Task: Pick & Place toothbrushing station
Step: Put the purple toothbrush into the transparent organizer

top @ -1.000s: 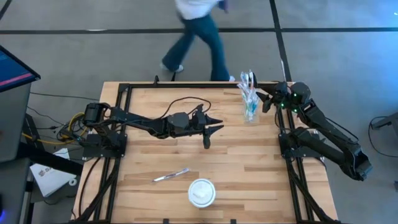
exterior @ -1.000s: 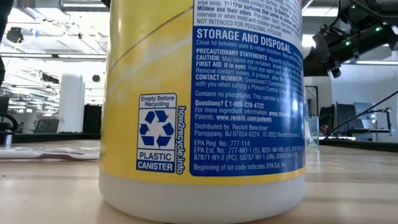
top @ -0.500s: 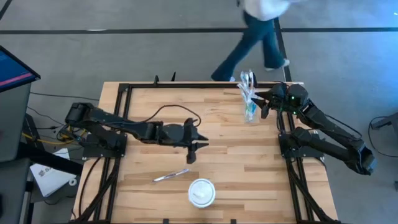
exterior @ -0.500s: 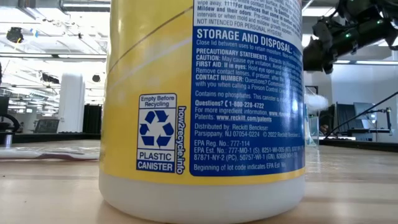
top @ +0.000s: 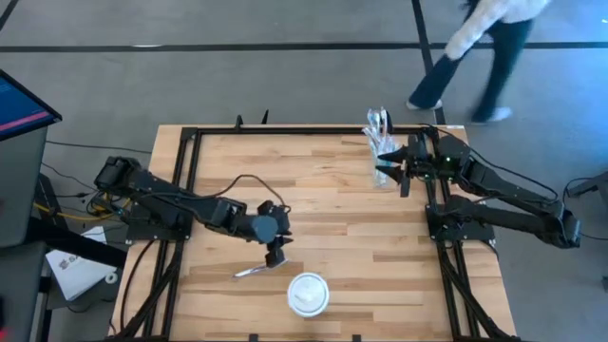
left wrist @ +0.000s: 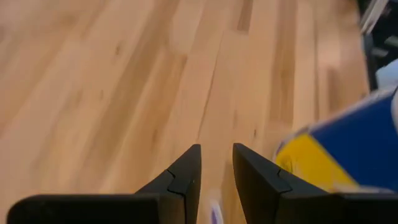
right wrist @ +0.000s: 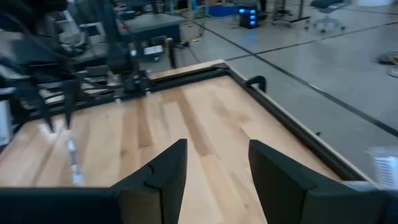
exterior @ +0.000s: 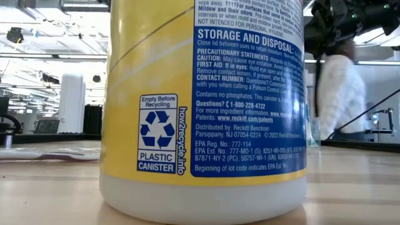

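Note:
A clear tumbler (top: 382, 163) holding several slim toothbrushes (top: 378, 123) stands on its base at the table's far right. One pale toothbrush (top: 261, 270) lies flat near the table's front edge. My left gripper (top: 276, 255) hangs well above that brush's right end, tipped downward and open by a narrow gap (left wrist: 216, 168), with nothing between the fingers. My right gripper (top: 403, 171) stands open close beside the tumbler's right side. Nothing shows between its fingers in the right wrist view (right wrist: 217, 168), and I cannot tell whether it touches the tumbler.
A yellow-and-blue wipes canister with a round white lid (top: 309, 294) stands at the near edge, just right of the lying brush, and fills the low view (exterior: 203, 106). A black frame (top: 285, 131) runs along the table's edges. A person (top: 484, 38) walks beyond the far right corner.
My left gripper has swung from the table's middle toward the near edge and somewhat left, tipping downward over the lying toothbrush. My right gripper has swung from the far right corner toward the near edge, alongside the tumbler. The person has crossed from left to right behind the table.

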### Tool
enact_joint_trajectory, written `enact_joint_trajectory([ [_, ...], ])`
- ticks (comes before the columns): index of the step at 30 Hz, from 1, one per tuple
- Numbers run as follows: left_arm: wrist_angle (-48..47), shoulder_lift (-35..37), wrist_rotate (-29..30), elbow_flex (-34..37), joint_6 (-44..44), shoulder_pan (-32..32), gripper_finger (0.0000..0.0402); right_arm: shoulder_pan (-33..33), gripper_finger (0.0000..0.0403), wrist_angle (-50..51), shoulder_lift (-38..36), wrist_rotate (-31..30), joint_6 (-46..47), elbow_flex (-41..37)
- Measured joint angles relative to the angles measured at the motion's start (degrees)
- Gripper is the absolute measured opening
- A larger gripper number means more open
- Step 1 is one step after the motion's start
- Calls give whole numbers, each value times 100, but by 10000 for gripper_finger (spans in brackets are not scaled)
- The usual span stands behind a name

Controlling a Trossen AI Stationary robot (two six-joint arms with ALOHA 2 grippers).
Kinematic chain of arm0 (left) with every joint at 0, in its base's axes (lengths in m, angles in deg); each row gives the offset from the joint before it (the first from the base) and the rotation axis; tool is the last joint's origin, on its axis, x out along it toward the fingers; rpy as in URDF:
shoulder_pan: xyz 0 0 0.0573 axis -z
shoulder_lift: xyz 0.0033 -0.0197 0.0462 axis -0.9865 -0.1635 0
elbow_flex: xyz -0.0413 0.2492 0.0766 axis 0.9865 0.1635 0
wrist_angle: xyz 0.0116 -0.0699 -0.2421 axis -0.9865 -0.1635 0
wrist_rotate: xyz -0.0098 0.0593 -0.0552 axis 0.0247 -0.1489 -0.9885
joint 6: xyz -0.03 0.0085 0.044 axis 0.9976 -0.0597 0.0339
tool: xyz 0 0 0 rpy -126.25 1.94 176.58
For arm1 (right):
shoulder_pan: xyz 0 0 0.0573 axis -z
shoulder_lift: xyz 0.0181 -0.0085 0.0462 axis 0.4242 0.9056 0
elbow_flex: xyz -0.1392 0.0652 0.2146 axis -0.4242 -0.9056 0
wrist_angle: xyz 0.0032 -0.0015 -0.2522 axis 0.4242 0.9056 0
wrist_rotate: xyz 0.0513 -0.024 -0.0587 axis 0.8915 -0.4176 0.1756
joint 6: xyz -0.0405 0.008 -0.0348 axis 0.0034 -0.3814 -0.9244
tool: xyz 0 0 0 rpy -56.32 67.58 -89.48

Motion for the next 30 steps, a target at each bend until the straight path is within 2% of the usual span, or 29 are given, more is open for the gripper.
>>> enact_joint_trajectory([
  [5,-636,0,-13,0,713,307,86,-321,155,-2,-1,-21,0,0],
  [12,-927,-61,-122,0,1402,771,86,-542,141,-2,0,-482,0,0],
  [19,-1167,-61,-128,27,2033,1138,86,-559,133,0,0,-506,0,0],
  [30,-1078,-54,-370,849,3530,1550,86,-557,132,-2,0,-507,0,0],
])
